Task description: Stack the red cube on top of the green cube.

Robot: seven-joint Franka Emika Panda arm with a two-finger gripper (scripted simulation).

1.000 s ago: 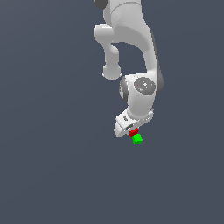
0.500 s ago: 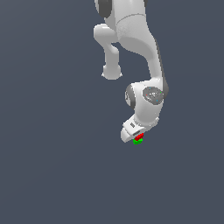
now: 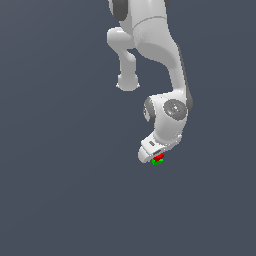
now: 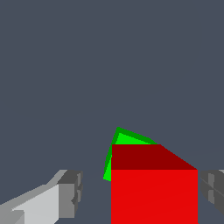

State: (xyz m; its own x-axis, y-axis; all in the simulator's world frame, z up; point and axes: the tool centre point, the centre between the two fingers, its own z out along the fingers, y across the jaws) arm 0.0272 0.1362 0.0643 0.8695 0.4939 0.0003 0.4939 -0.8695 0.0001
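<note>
One red cube (image 4: 154, 197) sits over one green cube (image 4: 127, 139); the hand (image 4: 140, 192) stands open around the red

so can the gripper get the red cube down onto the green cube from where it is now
Probably yes. The gripper has the red cube between its fingers, and the green cube shows just behind and below it, partly covered. Nothing else lies between them; the alignment looks slightly off.
</note>
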